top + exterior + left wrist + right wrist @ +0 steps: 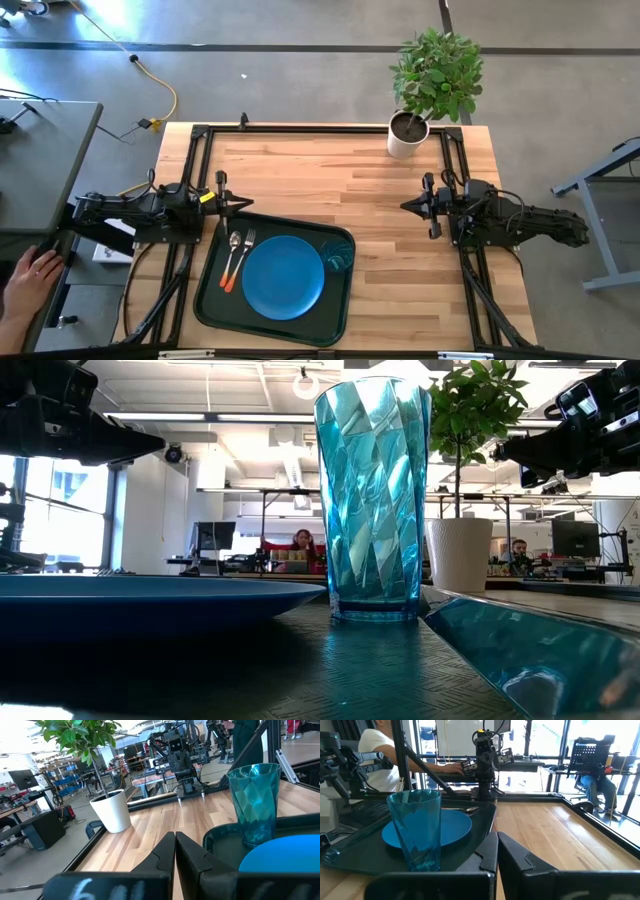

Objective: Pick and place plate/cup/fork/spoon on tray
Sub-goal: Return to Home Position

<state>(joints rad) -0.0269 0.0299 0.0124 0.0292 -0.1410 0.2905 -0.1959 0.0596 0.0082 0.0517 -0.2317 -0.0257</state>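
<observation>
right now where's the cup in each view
High: cup in tray's right corner, beside plate.
Low: centre, cup.
Left wrist: right side, cup.
Right wrist: left foreground, cup.
Shared landmark: the plate, next to it in every view.

Showed the left gripper with fingers closed together over bare wood, the cup upright on the tray beside the plate, a white plant pot beyond.
</observation>
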